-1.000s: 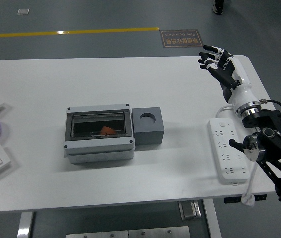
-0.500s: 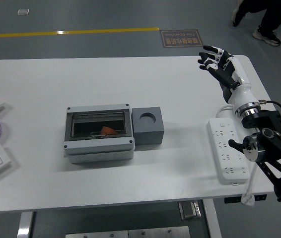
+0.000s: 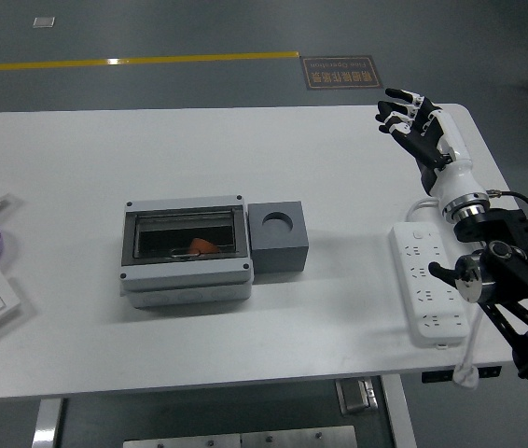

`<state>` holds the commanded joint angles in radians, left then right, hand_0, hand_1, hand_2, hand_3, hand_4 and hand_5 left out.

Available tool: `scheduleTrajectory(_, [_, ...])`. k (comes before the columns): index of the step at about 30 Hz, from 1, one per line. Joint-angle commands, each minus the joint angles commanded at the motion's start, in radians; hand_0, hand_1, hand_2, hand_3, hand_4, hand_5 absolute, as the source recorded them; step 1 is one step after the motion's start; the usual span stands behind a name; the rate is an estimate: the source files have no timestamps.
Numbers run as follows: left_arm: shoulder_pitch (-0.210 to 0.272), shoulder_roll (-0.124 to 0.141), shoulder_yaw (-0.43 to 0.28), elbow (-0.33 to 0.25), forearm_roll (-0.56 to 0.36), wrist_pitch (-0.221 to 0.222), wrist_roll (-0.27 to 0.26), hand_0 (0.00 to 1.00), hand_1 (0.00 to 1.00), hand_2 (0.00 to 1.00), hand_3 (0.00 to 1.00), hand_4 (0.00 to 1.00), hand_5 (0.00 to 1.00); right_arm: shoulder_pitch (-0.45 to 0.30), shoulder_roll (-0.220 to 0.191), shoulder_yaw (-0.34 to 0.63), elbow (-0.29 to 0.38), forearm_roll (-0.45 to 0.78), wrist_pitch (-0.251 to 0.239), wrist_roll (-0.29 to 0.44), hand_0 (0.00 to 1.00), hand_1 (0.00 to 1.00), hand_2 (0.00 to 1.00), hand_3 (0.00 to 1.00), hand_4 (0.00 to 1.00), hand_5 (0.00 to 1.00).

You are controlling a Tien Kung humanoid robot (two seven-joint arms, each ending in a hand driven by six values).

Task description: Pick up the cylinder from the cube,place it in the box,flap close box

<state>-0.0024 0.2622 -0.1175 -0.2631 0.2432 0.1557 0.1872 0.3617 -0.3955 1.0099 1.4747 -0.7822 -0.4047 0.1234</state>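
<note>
A power strip (image 3: pixel 426 294) lies under the right arm; the right hand (image 3: pixel 420 133) is spread, empty. Something orange (image 3: pixel 202 245), perhaps the cylinder, lies inside the closed box (image 3: pixel 187 253) touching the cube (image 3: pixel 279 238).

Right robot hand (image 3: pixel 420 131) raised, fingers spread

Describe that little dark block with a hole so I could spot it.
Near the middle of the white table sits a grey plastic box with a clear lid. Touching its right side is the dark grey cube, the only thing with a round empty socket on top.
</note>
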Motion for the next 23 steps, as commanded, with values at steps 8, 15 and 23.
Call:
scheduleTrajectory(8, [-0.008, -0.001, -0.005, 0.000, 0.009, -0.001, 0.000, 0.589, 0.579, 0.554, 0.624, 0.703, 0.258, 0.016, 0.003, -0.012, 0.006, -0.008, -0.001, -0.004, 0.729, 0.674, 0.697, 0.691, 0.756, 0.273])
scheduleTrajectory(15, [-0.008, 0.002, -0.002, 0.001, 0.008, -0.001, -0.002, 0.589, 0.579, 0.554, 0.624, 0.703, 0.258, 0.026, 0.003, -0.022, 0.012, -0.029, -0.004, -0.008, 0.729, 0.676, 0.696, 0.688, 0.744, 0.239])
scheduleTrajectory(23, [-0.008, -0.001, 0.005, 0.001, 0.000, -0.001, -0.003, 0.590, 0.579, 0.554, 0.624, 0.703, 0.258, 0.030, 0.004, -0.030, 0.018, -0.043, -0.002, -0.013, 0.732, 0.675, 0.696, 0.688, 0.745, 0.241])
